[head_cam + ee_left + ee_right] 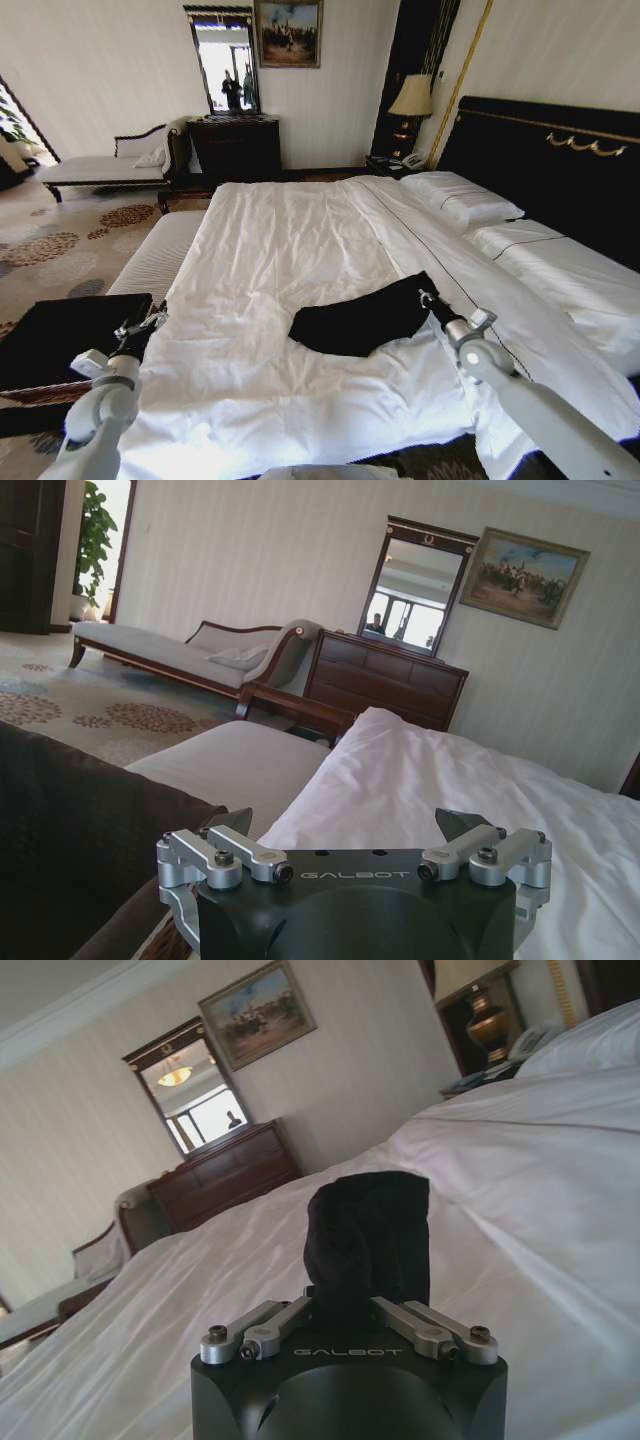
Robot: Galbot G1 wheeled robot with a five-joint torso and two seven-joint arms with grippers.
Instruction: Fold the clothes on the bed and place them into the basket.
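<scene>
- The right gripper (424,296) pinched the soft black T-shirt (362,317), which lay on the wide white-duveted bed (270,250).
- The left gripper (152,322) hung with fingers spread wide above the brown wicker basket (40,395).

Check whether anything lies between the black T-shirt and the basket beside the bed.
Nothing visible blocks it. The right hand is shut on the T-shirt; between it and the basket lies bare duvet, with the open left hand at the bed's edge by the basket.
</scene>
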